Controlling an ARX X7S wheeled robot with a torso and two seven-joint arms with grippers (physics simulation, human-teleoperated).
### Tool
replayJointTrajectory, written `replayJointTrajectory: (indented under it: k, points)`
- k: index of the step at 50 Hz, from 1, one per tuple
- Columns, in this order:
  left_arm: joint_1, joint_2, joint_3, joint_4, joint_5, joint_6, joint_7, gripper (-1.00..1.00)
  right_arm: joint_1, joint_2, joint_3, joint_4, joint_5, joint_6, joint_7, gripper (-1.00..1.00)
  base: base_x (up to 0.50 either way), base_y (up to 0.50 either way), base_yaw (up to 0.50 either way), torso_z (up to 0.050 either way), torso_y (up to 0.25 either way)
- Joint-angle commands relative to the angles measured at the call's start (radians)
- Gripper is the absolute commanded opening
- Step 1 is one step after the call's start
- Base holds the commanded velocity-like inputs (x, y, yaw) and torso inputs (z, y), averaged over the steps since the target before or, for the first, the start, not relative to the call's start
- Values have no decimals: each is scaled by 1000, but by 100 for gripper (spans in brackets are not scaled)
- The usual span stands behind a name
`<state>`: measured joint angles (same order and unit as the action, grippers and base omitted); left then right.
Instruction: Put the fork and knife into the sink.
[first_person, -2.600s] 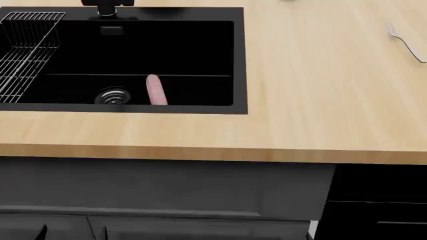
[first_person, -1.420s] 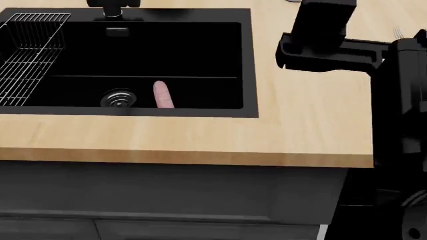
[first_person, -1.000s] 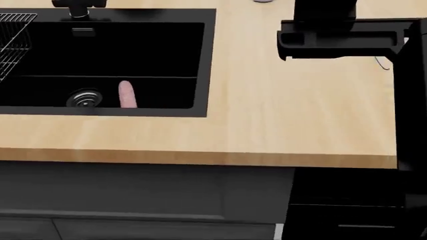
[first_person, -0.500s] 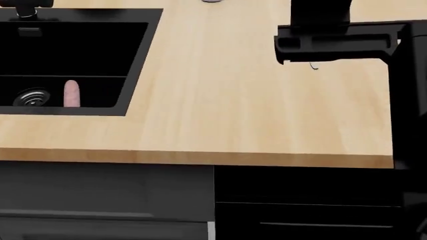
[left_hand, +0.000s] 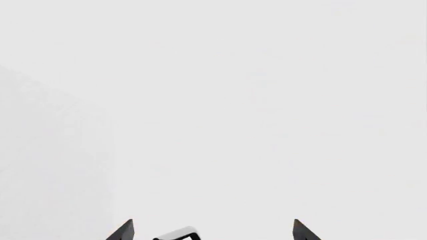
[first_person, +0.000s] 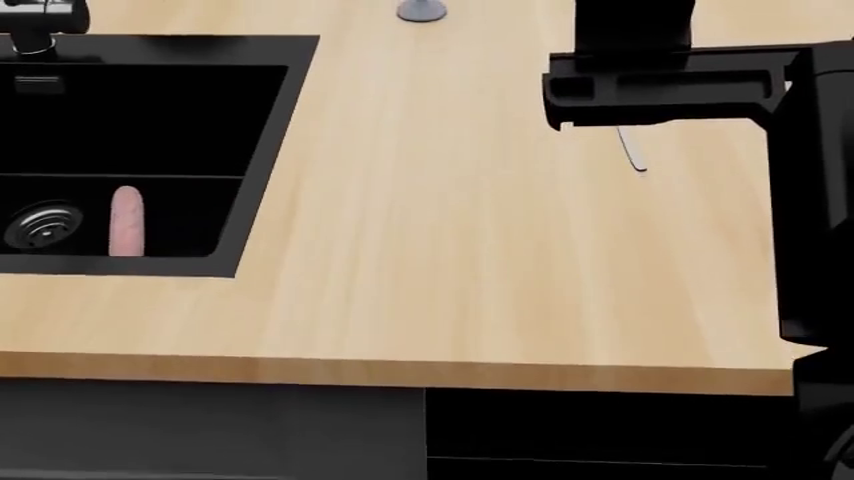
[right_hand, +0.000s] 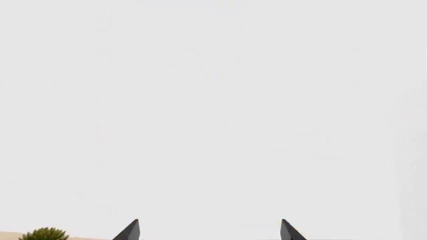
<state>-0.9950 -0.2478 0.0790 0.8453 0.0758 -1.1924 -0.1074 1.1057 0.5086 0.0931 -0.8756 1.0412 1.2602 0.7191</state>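
The sink (first_person: 267, 150) is a black basin at the left of the head view, with its round steel drain (first_person: 43, 225). Below my right arm (first_person: 667, 80) a slim silver end of the fork (first_person: 633, 150) lies on the wooden counter; the arm hides the rest. The knife is out of view. My right gripper (right_hand: 209, 232) faces a pale wall, its two dark fingertips wide apart and open, with nothing between them. My left gripper (left_hand: 212, 232) is also open, with a small white-and-black part (left_hand: 177, 234) at the picture's edge between the tips.
A pink sausage (first_person: 127, 222) lies in the sink beside the drain. The black faucet (first_person: 30, 20) stands at the back left. A small grey object (first_person: 422, 12) sits at the counter's back. The counter's front edge (first_person: 400, 368) runs across. A small green plant (right_hand: 43, 234) shows in the right wrist view.
The head view has swung right, so the sink slid left, and my right arm has come in at the right. In the last half second the scene dropped slightly, showing more of the fork.
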Motion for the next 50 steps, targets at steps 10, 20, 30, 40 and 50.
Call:
replayJointTrajectory:
  k: [10, 20, 30, 40, 50]
  points:
    - [-15, 12, 0, 6, 22, -10, 8, 100, -4, -7, 28, 10, 5, -24, -19, 100, 257, 0, 0, 0, 0]
    - [-17, 14, 0, 1, 22, 2, 0, 100, 0, -4, 32, 12, 24, -20, -4, 100, 260, 0, 0, 0, 0]
    - [-27, 13, 1, 10, 19, -22, 0, 100, -11, -1, 28, 13, 27, -32, -5, 100, 260, 0, 0, 0, 0]
    - [-28, 3, 8, 15, 21, -25, -3, 100, -2, 3, 29, 13, 48, -22, 16, 100, 259, 0, 0, 0, 0]
    - [-27, 5, -3, 15, 14, -24, -1, 100, -7, 4, 22, 22, 51, -31, 18, 100, 252, 0, 0, 0, 2]
